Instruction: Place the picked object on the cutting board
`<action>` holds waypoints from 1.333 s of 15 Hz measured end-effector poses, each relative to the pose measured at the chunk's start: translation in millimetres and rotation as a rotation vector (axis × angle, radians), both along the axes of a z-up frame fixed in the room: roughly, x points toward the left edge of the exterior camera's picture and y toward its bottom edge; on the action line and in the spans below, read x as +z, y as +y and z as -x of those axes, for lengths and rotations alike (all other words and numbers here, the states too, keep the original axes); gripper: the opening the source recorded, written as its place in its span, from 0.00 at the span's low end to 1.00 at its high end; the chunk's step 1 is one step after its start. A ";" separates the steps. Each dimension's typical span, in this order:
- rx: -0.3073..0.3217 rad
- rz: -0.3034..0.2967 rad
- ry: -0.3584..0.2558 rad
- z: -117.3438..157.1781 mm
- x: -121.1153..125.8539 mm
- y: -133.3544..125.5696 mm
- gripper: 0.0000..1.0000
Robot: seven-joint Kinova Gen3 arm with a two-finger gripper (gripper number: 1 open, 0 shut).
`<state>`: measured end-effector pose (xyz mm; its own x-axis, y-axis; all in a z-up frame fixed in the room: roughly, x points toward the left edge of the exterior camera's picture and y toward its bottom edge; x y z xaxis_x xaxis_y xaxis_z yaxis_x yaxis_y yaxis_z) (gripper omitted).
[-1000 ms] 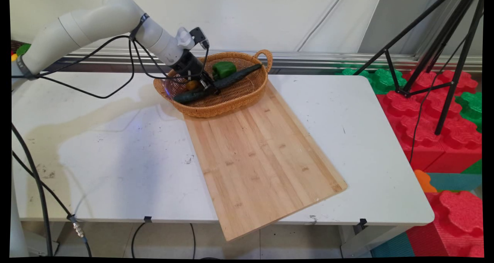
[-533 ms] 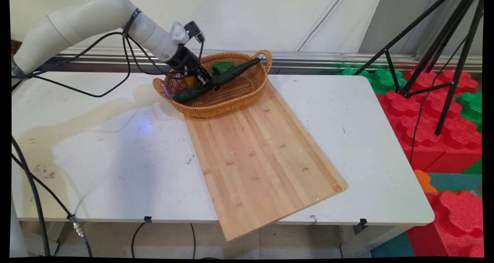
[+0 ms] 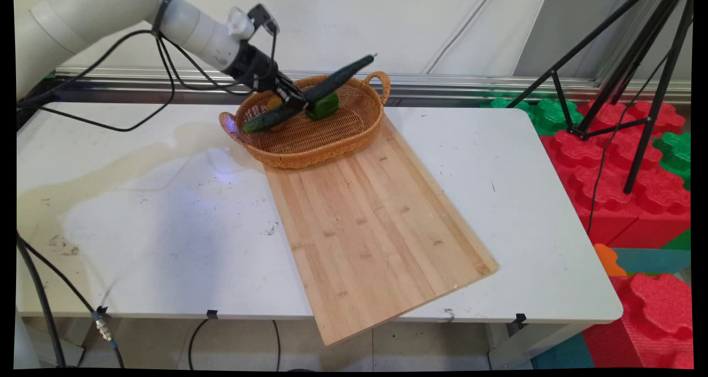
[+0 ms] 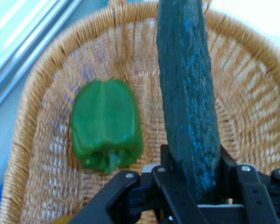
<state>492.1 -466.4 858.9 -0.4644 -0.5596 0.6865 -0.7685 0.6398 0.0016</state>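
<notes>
My gripper [image 3: 294,100] is shut on a long dark green cucumber [image 3: 310,93], holding it tilted above the wicker basket [image 3: 332,142], its far end raised past the rim. In the hand view the cucumber [image 4: 189,93] runs up between the gripper [image 4: 196,184] and the basket's far wall. A green bell pepper [image 3: 323,105] lies on the basket floor, seen to the left in the hand view as the pepper [image 4: 106,125]. An orange thing [image 3: 273,101] shows partly behind the gripper inside the basket.
The basket [image 4: 252,70] stands at the far end of a long wooden cutting board [image 3: 376,222] lying slantwise on the white table [image 3: 166,228]. A black tripod [image 3: 625,84] and red and green foam blocks [image 3: 630,183] stand off the table's right side.
The gripper has risen up and slightly left with the cucumber, lifting it off the basket floor. Its far end now pokes above the rim. The pepper stays in the basket.
</notes>
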 end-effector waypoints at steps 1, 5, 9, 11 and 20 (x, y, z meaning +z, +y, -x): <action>0.006 0.013 0.017 -0.5 7.6 2.7 0.00; 0.014 0.060 0.076 -1.7 43.0 18.4 0.00; 0.005 0.075 0.115 -0.7 71.5 38.0 0.00; -0.004 0.070 0.135 1.5 86.5 53.5 0.00; -0.102 -0.017 0.151 33.9 110.2 126.6 0.00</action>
